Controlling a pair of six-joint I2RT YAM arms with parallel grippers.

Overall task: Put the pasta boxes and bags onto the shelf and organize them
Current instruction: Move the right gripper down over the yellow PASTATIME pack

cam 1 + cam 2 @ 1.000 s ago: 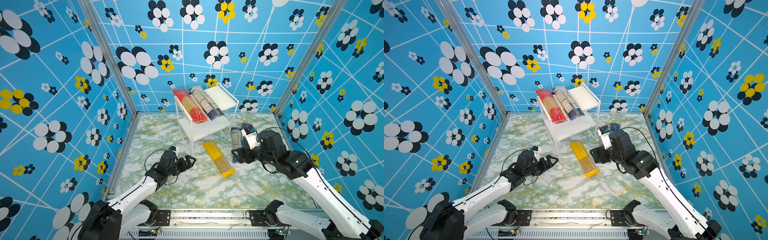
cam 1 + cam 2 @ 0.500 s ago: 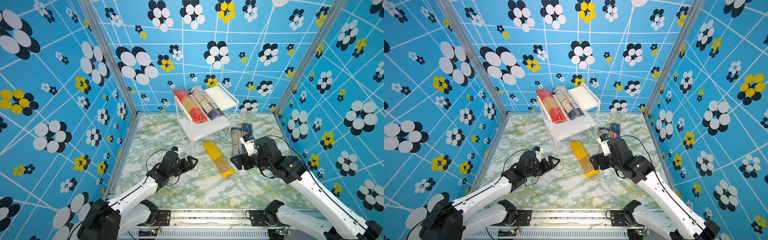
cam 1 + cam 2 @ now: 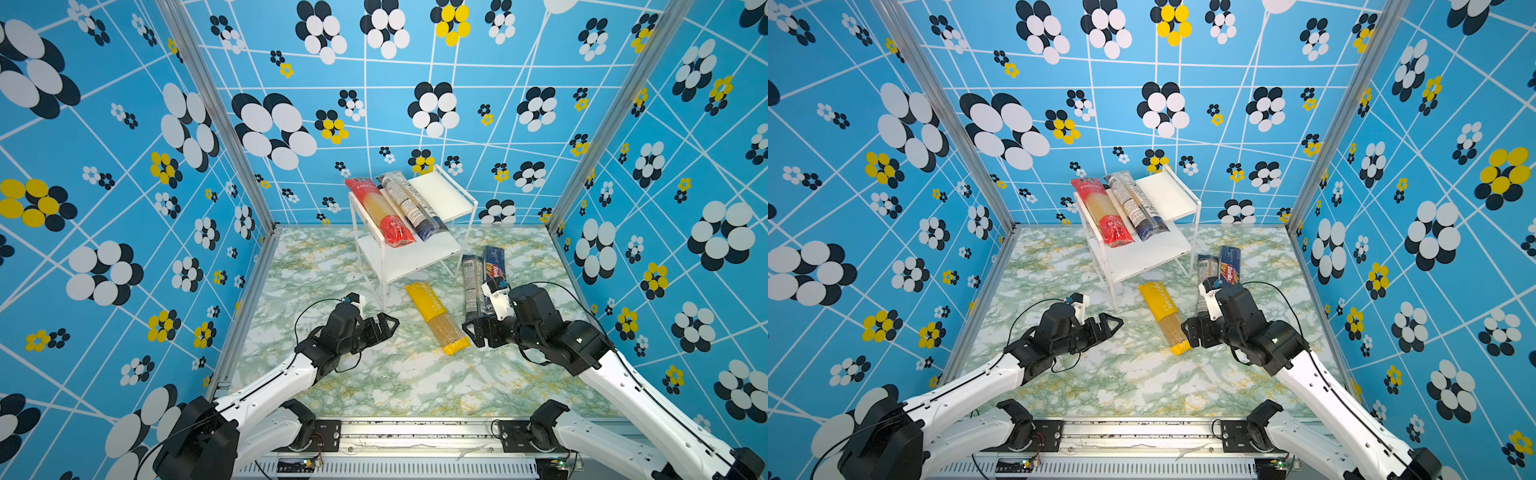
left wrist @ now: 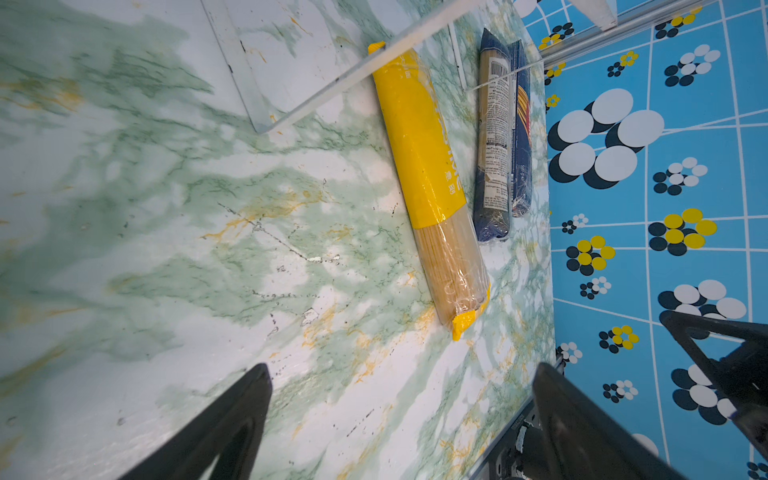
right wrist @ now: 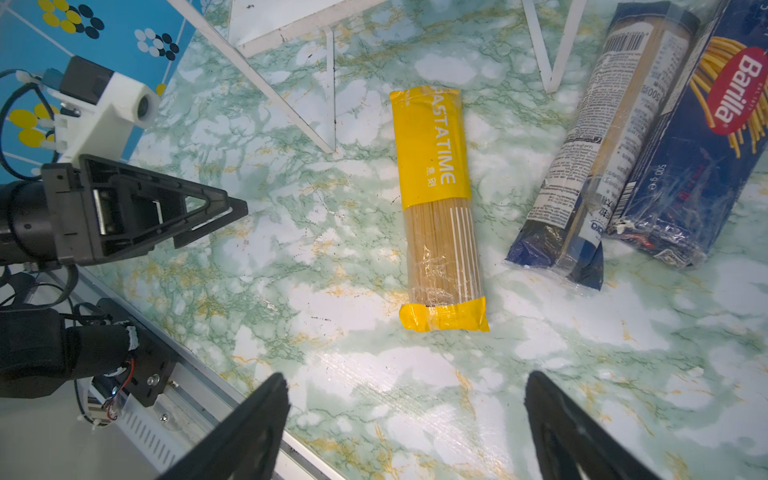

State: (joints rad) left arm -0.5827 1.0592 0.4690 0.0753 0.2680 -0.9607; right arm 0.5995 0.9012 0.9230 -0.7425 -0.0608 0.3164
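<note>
The shelf (image 3: pixel 441 194) (image 3: pixel 1168 194) stands at the back. Its top board carries a red-ended pack (image 3: pixel 380 210) (image 3: pixel 1105 212) and a see-through pack with navy end (image 3: pixel 409 205) (image 3: pixel 1136 205). On the floor lie a yellow pack (image 3: pixel 434 313) (image 3: pixel 1165 311) (image 4: pixel 424 153) (image 5: pixel 436 187), another see-through pack (image 3: pixel 471 286) (image 5: pixel 602 145) and the navy Barilla box (image 3: pixel 494 266) (image 5: pixel 715 137). My right gripper (image 3: pixel 467 330) (image 3: pixel 1187 328) (image 5: pixel 405 378) hangs open and empty beside the yellow pack's near end. My left gripper (image 3: pixel 392 325) (image 3: pixel 1115 322) (image 4: pixel 401 370) is open and empty, left of that pack.
Patterned blue walls (image 3: pixel 124 208) close in the marble floor (image 3: pixel 374 374) on three sides. A metal rail (image 3: pixel 415 432) with the arm bases runs along the front edge. The shelf's thin white legs (image 5: pixel 330 87) stand just beyond the yellow pack.
My right gripper has come down and forward, from over the navy packs to the yellow pack's near end. The left gripper has edged slightly toward the yellow pack.
</note>
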